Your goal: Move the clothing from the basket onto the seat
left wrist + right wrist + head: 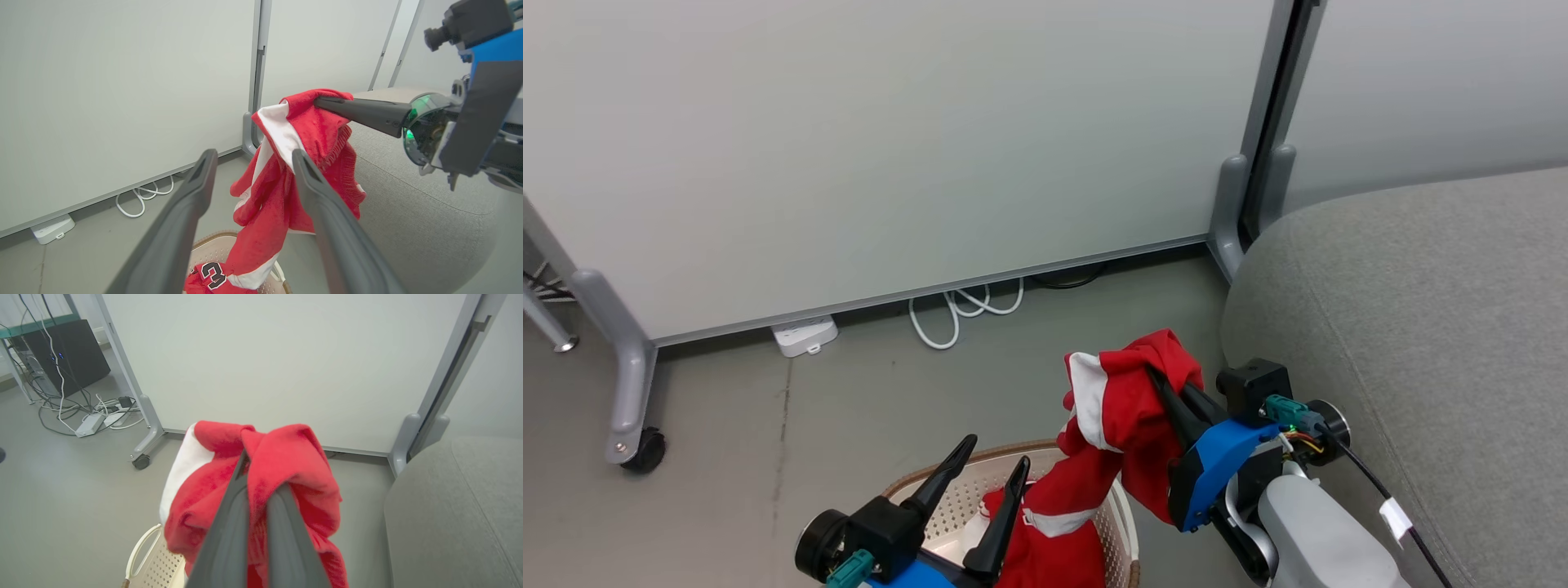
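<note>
The red clothing (1123, 412) with white panels hangs from my right gripper (1156, 380), which is shut on its top folds; in the right wrist view the clothing (286, 465) bunches over the fingertips. Its lower end trails down into the cream basket (956, 490), where the black number 3 (213, 274) shows. The raised clothing (294, 163) hangs just left of the grey seat (1421, 327). My left gripper (995, 453) stands open over the basket with nothing between its fingers (196, 192). The seat (457, 506) lies to the right.
A white partition on a grey wheeled frame (633, 392) stands behind the basket. A white cable (964, 310) and a power strip (805, 335) lie on the floor under it. A black box with tangled cables (61, 355) stands far left.
</note>
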You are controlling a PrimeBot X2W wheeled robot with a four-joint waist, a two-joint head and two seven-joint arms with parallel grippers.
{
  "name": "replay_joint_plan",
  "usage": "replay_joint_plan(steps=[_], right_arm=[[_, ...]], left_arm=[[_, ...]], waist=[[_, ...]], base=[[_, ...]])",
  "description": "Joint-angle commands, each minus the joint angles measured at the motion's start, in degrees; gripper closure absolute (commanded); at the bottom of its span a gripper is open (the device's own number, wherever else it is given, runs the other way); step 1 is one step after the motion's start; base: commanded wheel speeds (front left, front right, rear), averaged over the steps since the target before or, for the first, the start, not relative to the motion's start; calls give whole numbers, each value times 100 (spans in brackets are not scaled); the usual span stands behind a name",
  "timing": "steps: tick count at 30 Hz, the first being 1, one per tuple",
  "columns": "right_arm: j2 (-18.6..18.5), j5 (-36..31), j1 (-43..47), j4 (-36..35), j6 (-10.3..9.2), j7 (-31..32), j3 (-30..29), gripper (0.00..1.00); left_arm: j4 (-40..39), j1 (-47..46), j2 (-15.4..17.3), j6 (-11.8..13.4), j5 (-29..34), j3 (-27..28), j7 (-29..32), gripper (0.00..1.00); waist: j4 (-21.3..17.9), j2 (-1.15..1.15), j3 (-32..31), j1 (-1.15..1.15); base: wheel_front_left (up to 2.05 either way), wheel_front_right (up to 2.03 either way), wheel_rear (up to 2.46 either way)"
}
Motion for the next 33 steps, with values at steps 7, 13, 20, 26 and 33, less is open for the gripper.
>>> replay_joint_plan(steps=[7,13,20,26,33], right_arm=[[-11,-9,3,-6,-2,-7,16,100],[-11,-37,-4,-18,-2,2,-6,100],[-9,3,-4,-60,-1,-7,-6,100],[-9,-27,24,-43,-2,-43,-98,100],[-4,-72,65,-63,-2,-107,-264,100]], left_arm=[[-30,-11,16,-19,52,-6,-18,0],[-66,-31,-17,-20,35,-6,-18,0],[-87,-14,-45,-20,70,-18,-17,0],[-61,-103,-25,-20,112,-134,-17,0],[42,-310,37,-21,33,-369,-17,0]], waist=[[-914,0,77,0],[-1475,0,130,0],[-2207,0,214,0],[-2572,0,331,0],[-2611,0,396,0]], base=[[0,0,0],[0,0,0],[0,0,0],[0,0,0],[0,0,0]])
